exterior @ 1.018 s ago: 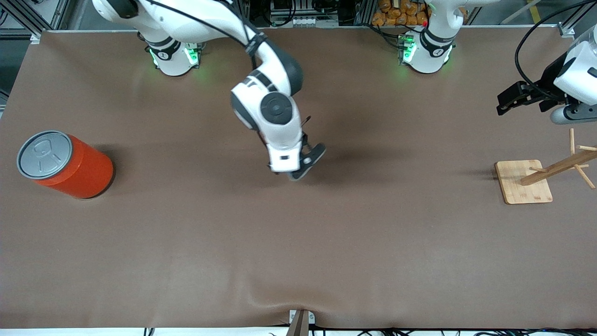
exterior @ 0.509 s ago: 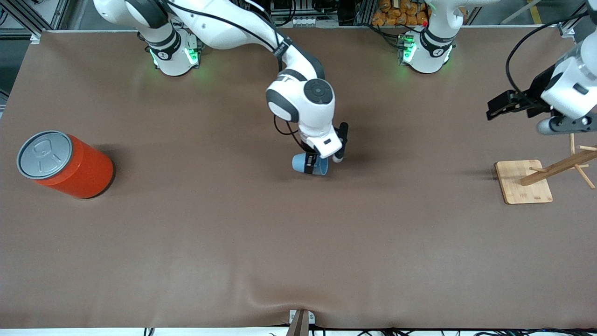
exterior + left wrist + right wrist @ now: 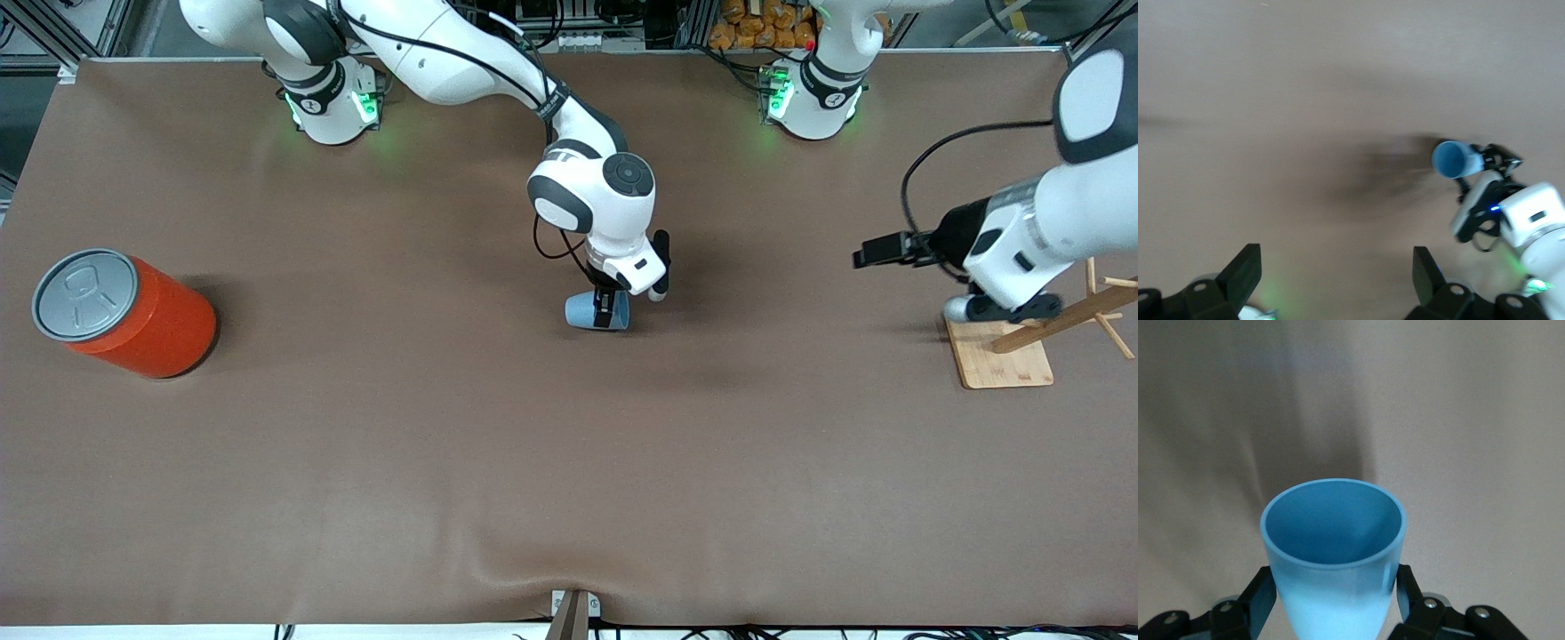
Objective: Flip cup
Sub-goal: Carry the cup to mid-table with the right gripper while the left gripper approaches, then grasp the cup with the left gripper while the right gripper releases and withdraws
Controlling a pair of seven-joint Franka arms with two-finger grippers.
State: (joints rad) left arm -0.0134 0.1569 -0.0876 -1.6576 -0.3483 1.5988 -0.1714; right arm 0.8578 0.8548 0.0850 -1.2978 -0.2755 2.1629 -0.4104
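The cup [image 3: 582, 311] is a small light-blue tumbler at the middle of the table. My right gripper [image 3: 606, 313] is shut on it and holds it tilted on its side, low over the table. In the right wrist view the cup [image 3: 1335, 540] fills the space between the fingers [image 3: 1405, 590] of the gripper [image 3: 1333, 603], showing its darker blue inside. My left gripper [image 3: 876, 252] is open and empty, in the air toward the left arm's end of the table. Its wrist view shows the open gripper [image 3: 1335, 273] and, farther off, the cup [image 3: 1455, 159].
A large orange can [image 3: 133, 316] with a grey pull-tab lid stands at the right arm's end of the table. A wooden peg rack [image 3: 1000, 351] stands at the left arm's end, with the left arm's wrist over its base.
The right arm has swung toward the left arm's end and turned its wrist, bringing the held cup into view. The left arm has dropped and moved toward the middle, over the rack.
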